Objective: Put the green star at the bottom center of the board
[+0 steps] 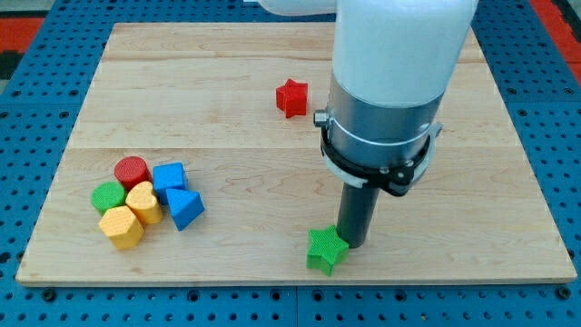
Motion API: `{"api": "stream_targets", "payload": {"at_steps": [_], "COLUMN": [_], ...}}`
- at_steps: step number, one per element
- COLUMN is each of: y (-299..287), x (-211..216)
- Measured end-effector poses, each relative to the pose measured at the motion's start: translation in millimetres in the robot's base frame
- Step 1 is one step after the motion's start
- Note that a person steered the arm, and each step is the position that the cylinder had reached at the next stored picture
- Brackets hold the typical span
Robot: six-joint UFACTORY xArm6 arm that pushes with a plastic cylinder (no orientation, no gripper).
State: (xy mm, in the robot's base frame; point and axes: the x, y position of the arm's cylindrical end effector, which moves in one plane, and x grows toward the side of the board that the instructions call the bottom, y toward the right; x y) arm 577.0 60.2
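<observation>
The green star [325,250] lies near the board's bottom edge, a little right of centre. My tip [354,243] stands just to the star's right and slightly above it in the view, touching or nearly touching it. The arm's white and grey body [386,100] rises above it and hides part of the board behind.
A red star [291,97] lies at upper centre. A cluster sits at lower left: red cylinder [132,171], blue cube [169,176], blue triangle block [186,208], green cylinder [108,196], yellow heart [142,202], yellow hexagon block [122,227]. The wooden board [227,136] lies on a blue pegboard.
</observation>
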Motion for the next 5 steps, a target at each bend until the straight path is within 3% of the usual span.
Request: {"api": "stream_targets", "payload": {"at_steps": [1,2,3,4,5], "y": [49.8,8.9,-63.7,-89.2,-135.8], "x": [28.1,41.0,26.9,15.4,40.8]}}
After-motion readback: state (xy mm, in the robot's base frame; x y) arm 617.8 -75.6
